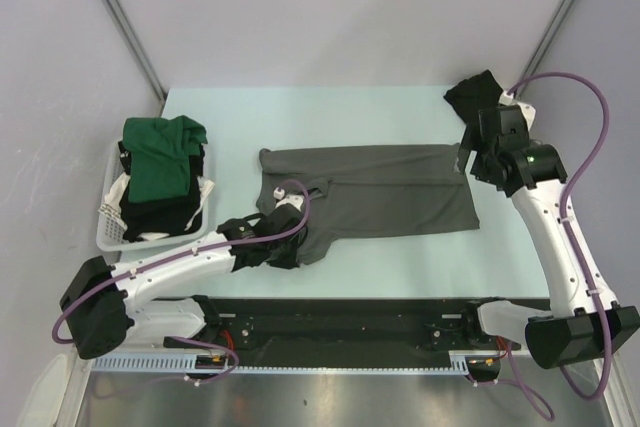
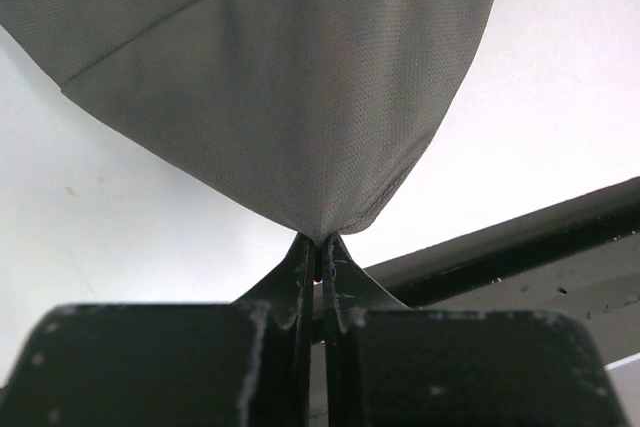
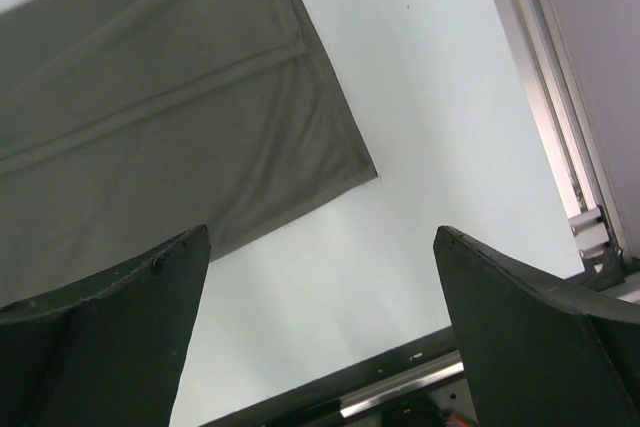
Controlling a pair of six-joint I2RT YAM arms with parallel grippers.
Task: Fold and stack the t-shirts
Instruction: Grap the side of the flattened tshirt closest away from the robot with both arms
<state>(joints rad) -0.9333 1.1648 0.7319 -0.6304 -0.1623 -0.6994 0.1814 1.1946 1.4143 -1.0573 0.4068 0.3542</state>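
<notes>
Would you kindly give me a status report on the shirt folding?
Left gripper shut on grey t-shirt corner. Right gripper open, empty, over table. Nothing lying on the shirt.

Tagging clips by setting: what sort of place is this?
Probably a robotics lab cell: plain grey partition walls, a pale-green table, white robot arms bolted to a black base rail.

The charcoal grey t-shirt (image 1: 385, 192) lies mid-table with its far side folded over, its near left corner pinched to a point. The dark green t-shirt (image 1: 160, 152) sits crumpled atop the white basket (image 1: 105, 235). A black t-shirt (image 1: 472, 97) is folded at the far right.
</notes>
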